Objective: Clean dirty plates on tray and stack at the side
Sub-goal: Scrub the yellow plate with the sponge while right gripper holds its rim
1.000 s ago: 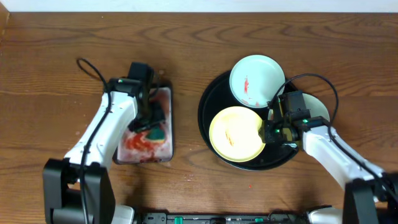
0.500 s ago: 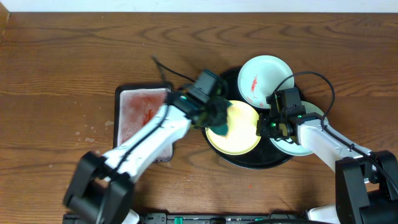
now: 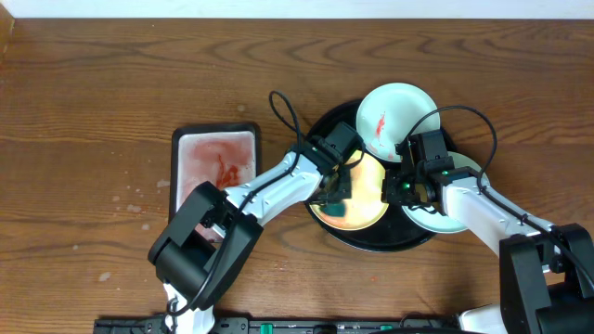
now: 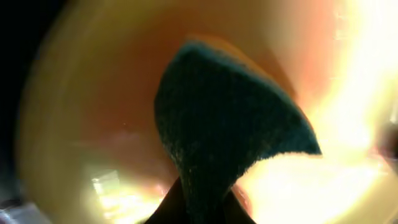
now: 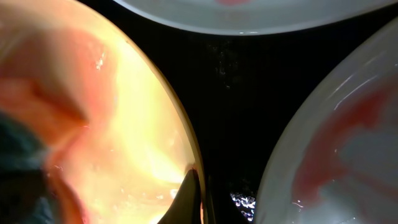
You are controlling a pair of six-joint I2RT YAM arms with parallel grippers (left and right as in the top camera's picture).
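Left gripper (image 3: pixel 332 196) reaches in over the tray (image 3: pixel 314 139), jaws closed on a dark teal sponge (image 3: pixel 334 210). Sponge pressed flat against the yellow plate (image 3: pixel 367 199); the left wrist view shows the sponge (image 4: pixel 227 134) filling mid-frame with the plate's glossy surface (image 4: pixel 81 124) all round it. Yellow plate sits on the tray's left side, slightly toward the front. Right gripper (image 3: pixel 402 190) is at that plate's right edge, jaws nearly together and pinching the rim; in the right wrist view a dark fingertip (image 5: pixel 191 196) lies on the rim. Two mint plates are also at the tray. The top mint plate (image 3: pixel 394 111), red streak on it, overlaps the far rim. The right mint plate (image 3: pixel 447 221), red smears in the wrist view (image 5: pixel 348 143), lies partly under the right arm and overhangs the right rim. Foam tray (image 3: pixel 215 162), pink with red stains, rests on the table (image 3: pixel 93 93) left of the tray.
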